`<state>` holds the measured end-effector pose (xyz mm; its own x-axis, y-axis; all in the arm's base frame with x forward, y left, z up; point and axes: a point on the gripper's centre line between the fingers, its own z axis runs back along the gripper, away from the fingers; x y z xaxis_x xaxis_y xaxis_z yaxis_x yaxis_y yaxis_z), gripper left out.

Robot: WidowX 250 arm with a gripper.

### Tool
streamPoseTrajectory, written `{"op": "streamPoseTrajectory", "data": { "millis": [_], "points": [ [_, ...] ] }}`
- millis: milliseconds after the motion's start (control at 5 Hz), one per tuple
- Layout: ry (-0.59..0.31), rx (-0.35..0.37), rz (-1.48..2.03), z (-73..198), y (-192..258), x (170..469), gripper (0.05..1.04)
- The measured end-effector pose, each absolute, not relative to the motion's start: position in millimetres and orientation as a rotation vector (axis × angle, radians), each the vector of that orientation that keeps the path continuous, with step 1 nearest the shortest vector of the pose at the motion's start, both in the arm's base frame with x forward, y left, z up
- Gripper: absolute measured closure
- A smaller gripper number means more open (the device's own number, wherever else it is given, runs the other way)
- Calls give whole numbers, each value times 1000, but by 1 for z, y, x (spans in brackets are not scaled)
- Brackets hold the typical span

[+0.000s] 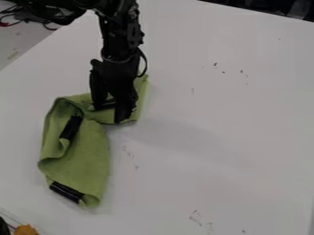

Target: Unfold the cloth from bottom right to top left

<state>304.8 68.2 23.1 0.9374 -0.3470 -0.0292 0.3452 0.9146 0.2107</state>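
The gripper (111, 113) is low over the upper part of the green cloth (92, 153), left of the view's middle. Its two fingers stand apart, with green fabric showing between them, so it is open. The cloth lies bunched and partly folded, its long part running down toward the lower left and a smaller part spreading behind and right of the gripper. One black strip (71, 128) lies on the cloth's left side, and another black strip (66, 192) is at its bottom edge. The arm hides some of the upper cloth.
A white table (215, 128) carries the cloth, with small dark marks on its surface. Dark cables (27, 19) lie beyond the table at the upper left. An orange object (25, 230) sits at the bottom left corner beside something black.
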Motion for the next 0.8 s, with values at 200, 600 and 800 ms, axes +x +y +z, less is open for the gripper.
{"op": "streamPoseTrajectory", "data": {
  "millis": [200, 600, 800],
  "points": [
    [-14, 210, -362, 18, 71, 306, 432],
    [-15, 208, -353, 17, 73, 310, 919],
    [-8, 194, -329, 19, 71, 310, 997]
  ]
}}
